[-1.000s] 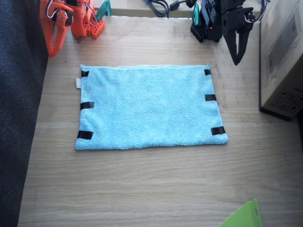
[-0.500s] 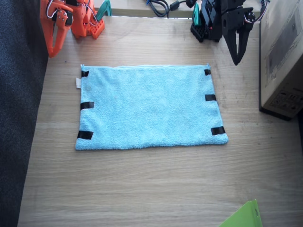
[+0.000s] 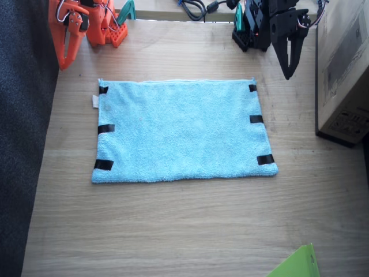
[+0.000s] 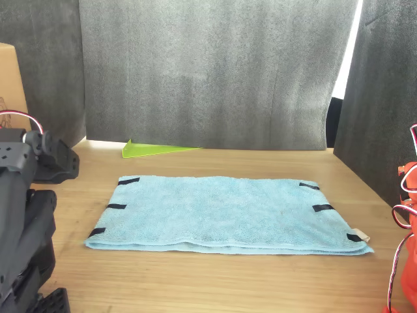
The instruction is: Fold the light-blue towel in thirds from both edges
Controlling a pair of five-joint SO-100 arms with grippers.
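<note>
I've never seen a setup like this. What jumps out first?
A fluffy light-blue terry towel lies spread flat mid-table, short black tape strips along both short sides. At the far edge an orange right arm's pincer and a black left arm's pincer point down, both clear of the towel. A bright green sheet corner pokes in at the near edge.

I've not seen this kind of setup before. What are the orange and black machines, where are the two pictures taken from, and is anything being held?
These are two small robot arms at a wooden table. The orange one is the right arm; its right gripper hangs near one table corner. The black one is the left arm; its left gripper points down by a cardboard box. One picture looks down from above, the other from table height on the opposite side. The light-blue towel lies flat and unfolded, with black tape strips at its short edges. Nothing is held. A green sheet corner shows too.
</note>
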